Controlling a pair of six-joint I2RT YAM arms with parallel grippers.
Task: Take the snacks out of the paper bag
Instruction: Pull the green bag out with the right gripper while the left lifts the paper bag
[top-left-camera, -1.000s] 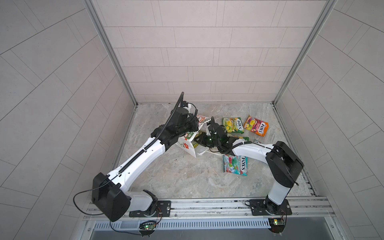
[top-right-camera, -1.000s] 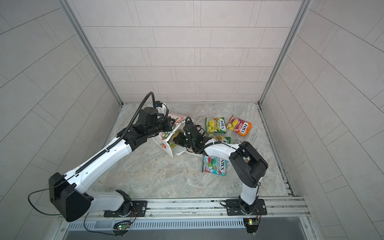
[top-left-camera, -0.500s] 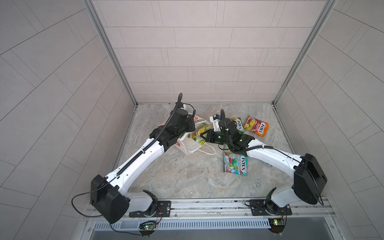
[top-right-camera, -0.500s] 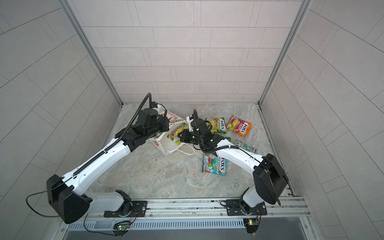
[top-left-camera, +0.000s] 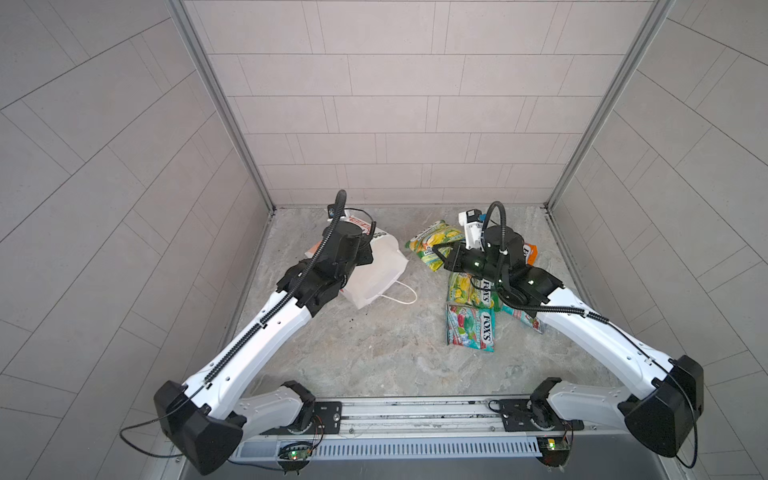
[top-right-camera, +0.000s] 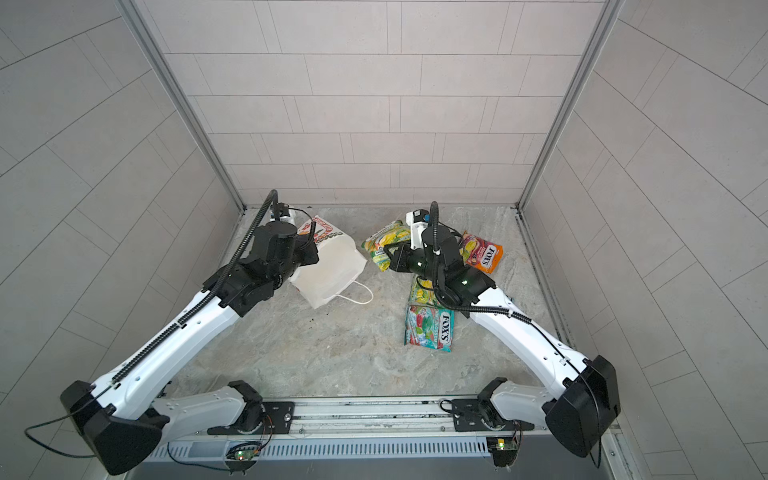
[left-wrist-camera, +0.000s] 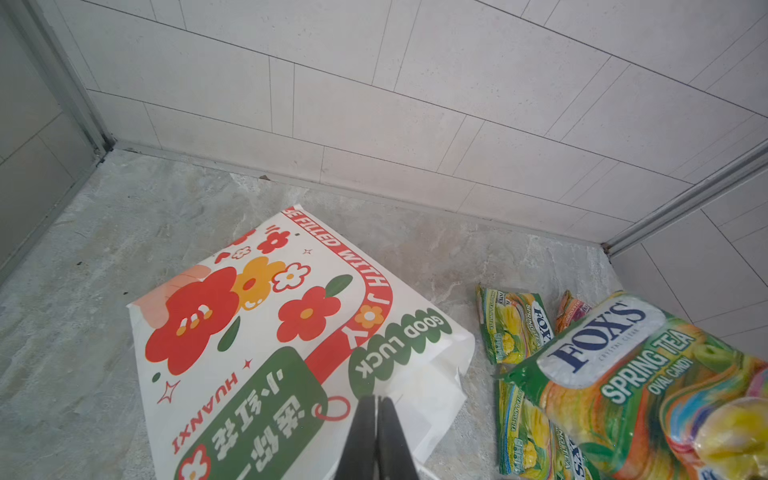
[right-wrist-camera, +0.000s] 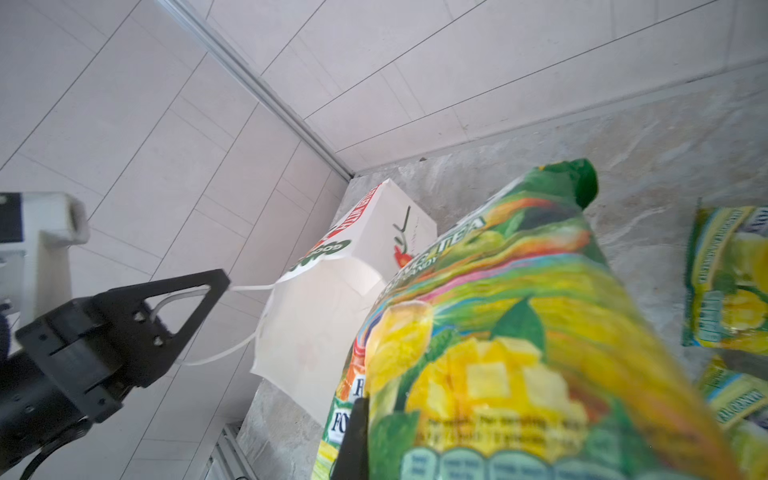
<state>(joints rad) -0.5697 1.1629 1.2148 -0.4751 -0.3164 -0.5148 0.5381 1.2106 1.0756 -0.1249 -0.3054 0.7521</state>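
Snacks (top-left-camera: 471, 328) six visible; paper bag (top-left-camera: 376, 270) one.

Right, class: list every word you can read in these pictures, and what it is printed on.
"GOOD LUCK": paper bag.
"HUANXI": paper bag.
"FILLED WITH JOY": paper bag, start cut off.
"FOX'S": green-yellow packet, teal-red packet, orange-pink packet.
"SPRING TEA": green-yellow packet.
"OVAL CANDY": green-yellow packet.
Small print: too blurred.

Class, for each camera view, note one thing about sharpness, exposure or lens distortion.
Right wrist view: the green-yellow packet fills the near field, its print soft and smeared. Left wrist view: the paper bag shows sharp, readable print. Both top views: side-wall tile lines bow, and the bag's white face looks washed out.
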